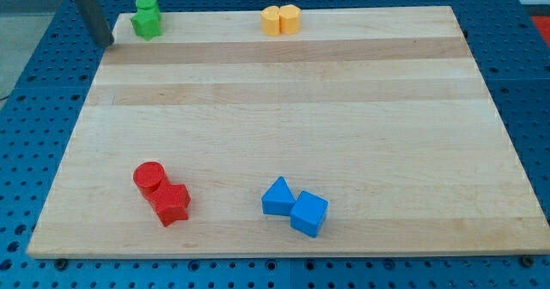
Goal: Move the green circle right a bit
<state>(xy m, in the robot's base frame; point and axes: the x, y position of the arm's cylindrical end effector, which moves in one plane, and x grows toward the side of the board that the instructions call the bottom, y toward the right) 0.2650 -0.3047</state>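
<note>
The green circle (148,5) sits at the board's top left corner, touching a second green block (147,23) just below it. My tip (106,43) is the lower end of the dark rod at the view's top left. It stands at the board's left edge, a short way to the left of and slightly below the green blocks, not touching them.
Two yellow blocks (281,20) sit together at the top middle. A red cylinder (148,177) and a red block (171,204) touch at the bottom left. Two blue blocks (294,207) touch at the bottom middle. The wooden board (284,108) lies on a blue perforated table.
</note>
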